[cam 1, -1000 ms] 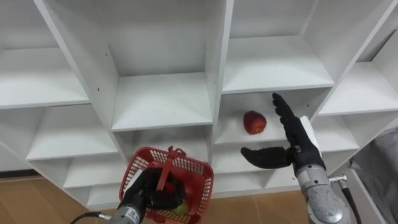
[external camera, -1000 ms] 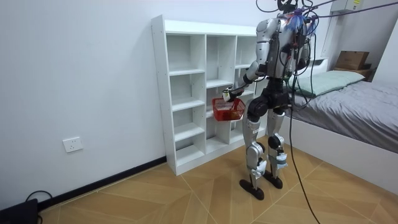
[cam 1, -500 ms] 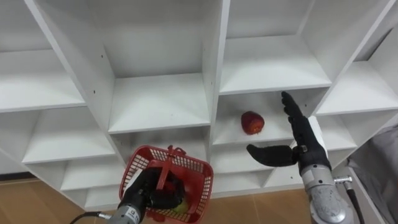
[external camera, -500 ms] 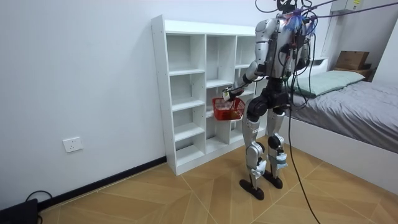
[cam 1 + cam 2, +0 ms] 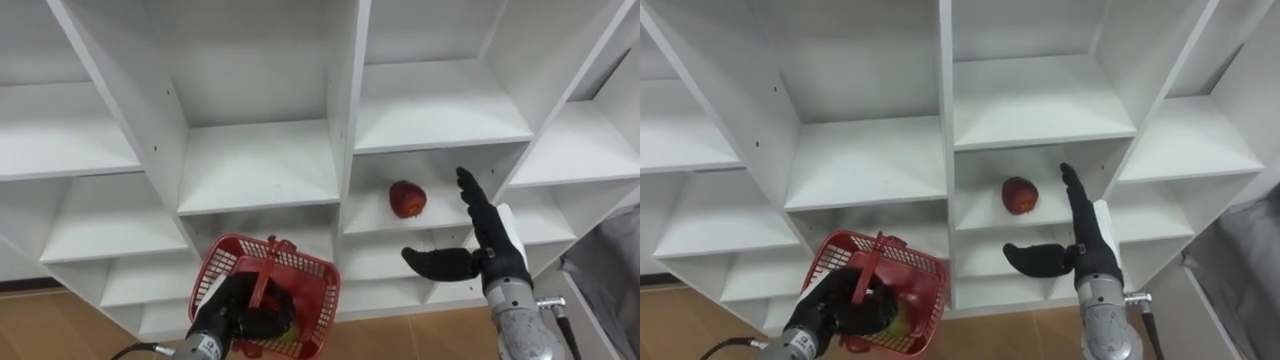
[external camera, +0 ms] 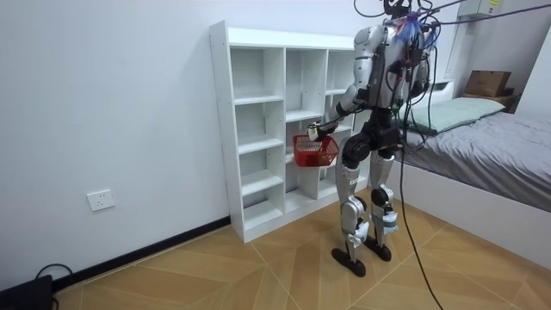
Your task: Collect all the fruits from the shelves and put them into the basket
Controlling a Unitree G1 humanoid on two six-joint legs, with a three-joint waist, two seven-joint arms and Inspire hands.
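The right hand (image 5: 495, 248) has drawn back since a second ago. Its fingertips then reached up close beside the apple (image 5: 406, 198); now they sit lower and farther right, with a clear gap to the fruit. The apple has not moved. It lies untouched on a shelf in the closet's (image 5: 352, 90) middle row, in the compartment just right of the central divider. The red basket (image 5: 312, 266) hangs much where it did.

The right hand is held upright before the right part of the apple's compartment. Its fingers (image 5: 473, 197) are straight and point up, the thumb is spread wide to the left, and it holds nothing. The left hand (image 5: 232, 308) is low in front of the bottom shelves, fingers curled round the basket's handle, and the basket tilts under it. A greenish fruit (image 5: 898, 322) shows inside the basket, partly hidden by that hand.

The apple sits a little left of the middle of its shelf, apart from the divider and with bare shelf all round it. The compartment is open at the front. In the room view the robot stands upright facing the closet's right end. The bed (image 6: 495, 138) is close behind it on the room view's right, and bare wooden floor (image 6: 258, 275) stretches away to the room view's left.
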